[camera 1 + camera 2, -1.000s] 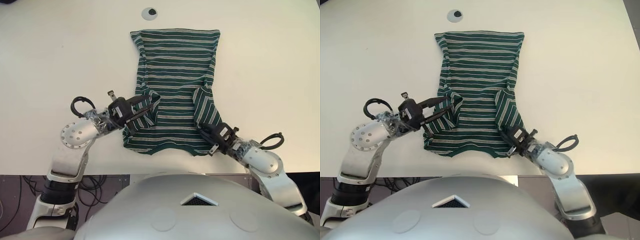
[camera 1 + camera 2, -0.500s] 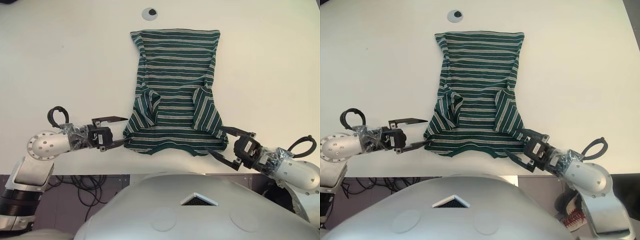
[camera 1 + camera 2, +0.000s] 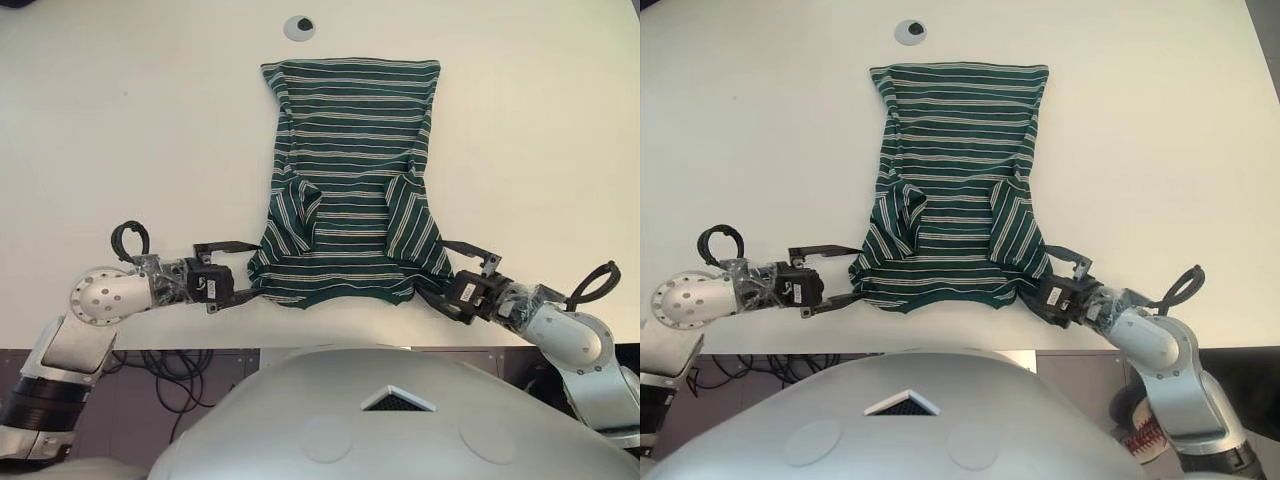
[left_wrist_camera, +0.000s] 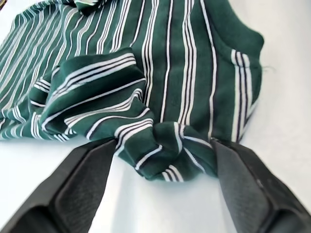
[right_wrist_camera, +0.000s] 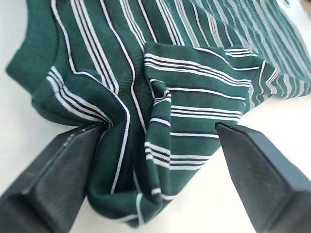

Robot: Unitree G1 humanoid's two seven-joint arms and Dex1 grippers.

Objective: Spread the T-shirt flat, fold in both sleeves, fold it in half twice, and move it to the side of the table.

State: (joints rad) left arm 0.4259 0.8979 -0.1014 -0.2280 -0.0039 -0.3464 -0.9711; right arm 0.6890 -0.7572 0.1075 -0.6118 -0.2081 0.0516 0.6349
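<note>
Straddling T-shirt [image 3: 350,170] near corners, spread wide: L gripper [image 3: 252,270], R gripper [image 3: 438,270].

Head views: worktop [image 3: 120,150] bright and evenly lit, with diffuse light from overhead. Shadows are soft and short. A thin dark rim runs along the T-shirt [image 3: 350,140] at its lower hem, and faint lines lie beside the jaws. The strip below the worktop edge, at the bottom of the frame, is dim. Wrist views: worktop close to washed-out white. Soft grey shadow sits under the bunched fabric.
</note>
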